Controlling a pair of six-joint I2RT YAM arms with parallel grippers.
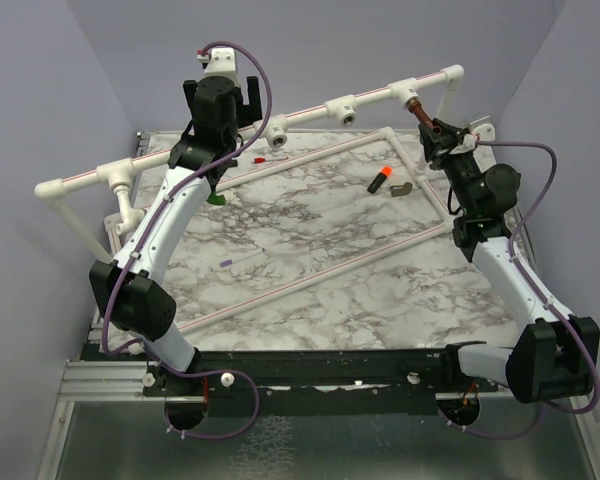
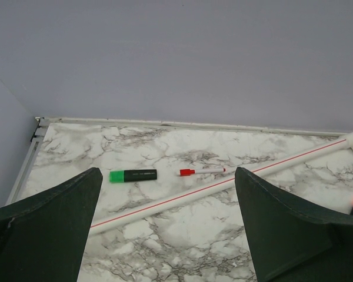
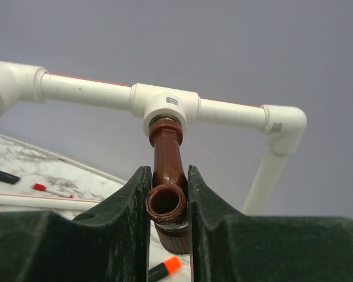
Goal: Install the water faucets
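The dark reddish-brown faucet (image 1: 418, 108) sits with its threaded end in the rightmost tee (image 3: 167, 106) of the raised white pipe rail (image 1: 310, 112). My right gripper (image 1: 428, 125) is shut on this faucet (image 3: 165, 141) at its spout end, one finger on each side. My left gripper (image 1: 220, 100) is wide open and empty, held above the back left of the table, and its wrist view (image 2: 167, 171) shows tabletop, a marker, a pen and white pipe between the fingers. A small green piece (image 1: 214, 197) peeks out under my left forearm, and I cannot tell whether it is the green faucet. A white faucet sits in the leftmost tee of the rail.
Two middle tees (image 1: 278, 128) (image 1: 343, 108) have open sockets. A thin white pipe frame (image 1: 310, 152) lies on the marble table. A green-and-black marker (image 2: 132, 175) and a red-capped pen (image 2: 200, 171) lie behind it. An orange-and-black marker (image 1: 380, 180) and a grey-brown bent piece (image 1: 402, 189) lie right of centre.
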